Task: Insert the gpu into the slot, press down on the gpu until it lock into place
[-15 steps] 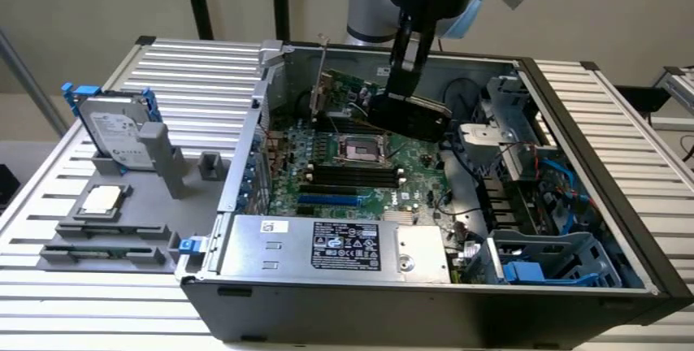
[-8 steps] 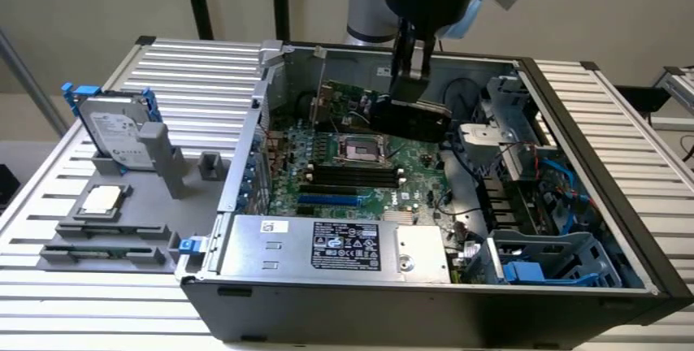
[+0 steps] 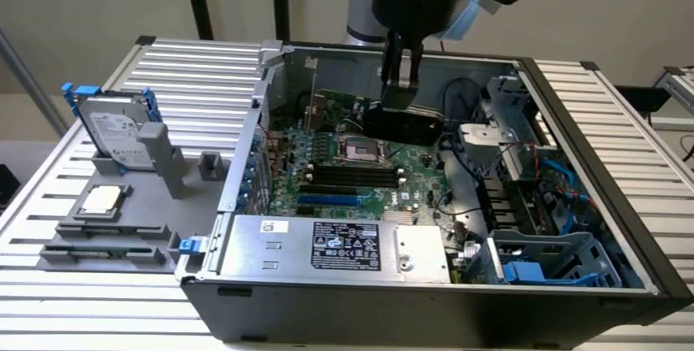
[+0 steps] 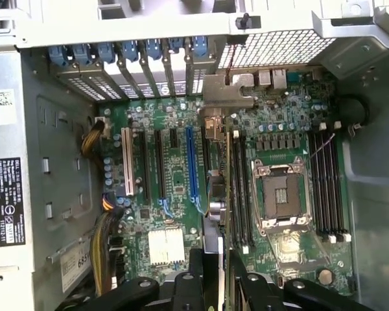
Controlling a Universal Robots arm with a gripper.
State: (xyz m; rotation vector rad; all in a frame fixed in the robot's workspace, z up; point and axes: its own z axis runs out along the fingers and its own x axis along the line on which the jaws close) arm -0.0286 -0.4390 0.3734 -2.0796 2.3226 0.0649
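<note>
Inside the open case (image 3: 434,318), the hand (image 3: 399,101) is gripping the gpu (image 3: 404,122) by its upper edge. It's clenched on both faces, and the card is hanging on edge above the motherboard (image 3: 418,168). Not seated: in the exterior view the card is sitting clear of the board, up near the CPU socket (image 3: 362,149). The slot (image 3: 328,201) is lying bare, closer to the power supply (image 3: 336,245).

The wrist view is looking straight down the card. The gpu (image 4: 215,214) is showing as a thin edge, with the silver bracket (image 4: 228,91) pointing at the rear expansion openings. I'm reading that as deliberate, since the bracket has to meet the back panel.

The slot (image 4: 193,165) is running parallel to the card edge and just beside it, so the long axes are matching. I'm judging the card as offset sideways toward the black memory slots (image 4: 241,194), not over the blue strip. Some of that may be parallax from height; can't tell how much.

The top-edge grip is making sense: it's leaving the connector edge free underneath and putting the fingers (image 4: 256,288) clear of board components.

The hard drive (image 3: 112,127) is sitting out on the table (image 3: 65,302), well apart and not involved.

I'm judging the task as early: card not yet inserted or pressed home.
</note>
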